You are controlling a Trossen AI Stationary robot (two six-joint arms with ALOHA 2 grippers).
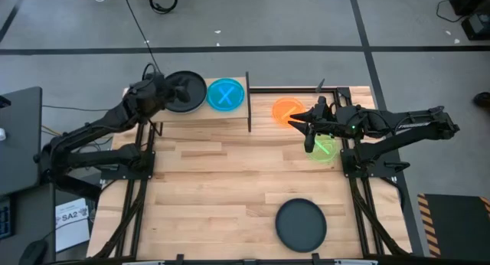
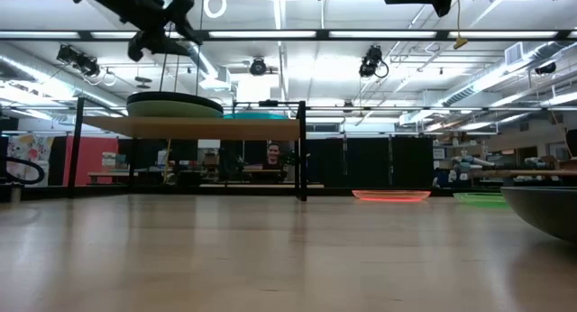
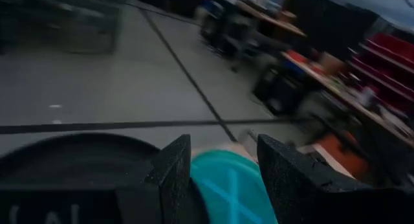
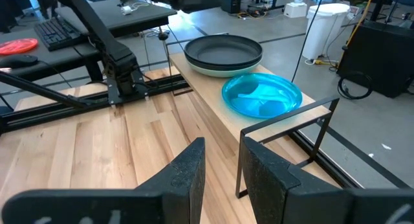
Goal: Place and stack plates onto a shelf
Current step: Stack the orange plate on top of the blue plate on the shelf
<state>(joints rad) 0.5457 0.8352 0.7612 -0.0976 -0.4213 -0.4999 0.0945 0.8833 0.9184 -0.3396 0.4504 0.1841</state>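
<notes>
The left gripper (image 1: 170, 91) hangs empty with fingers apart just above the black plate (image 4: 223, 50), stacked on a mint one at the shelf (image 1: 237, 108) end, likely just set down. Beside it lies the blue plate (image 4: 261, 94). The right gripper (image 1: 308, 125), narrowly parted and empty, hovers between the orange plate (image 1: 285, 109) and green plate (image 1: 326, 148), probably choosing its next pick.

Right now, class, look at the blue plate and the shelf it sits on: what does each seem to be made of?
The blue plate looks like translucent plastic with a glossy finish: light glows through it and highlights sit on its surface. The shelf appears to be a light wooden board, matte, with visible grain, on thin black legs that look like metal, though the pictures cannot confirm that.
</notes>
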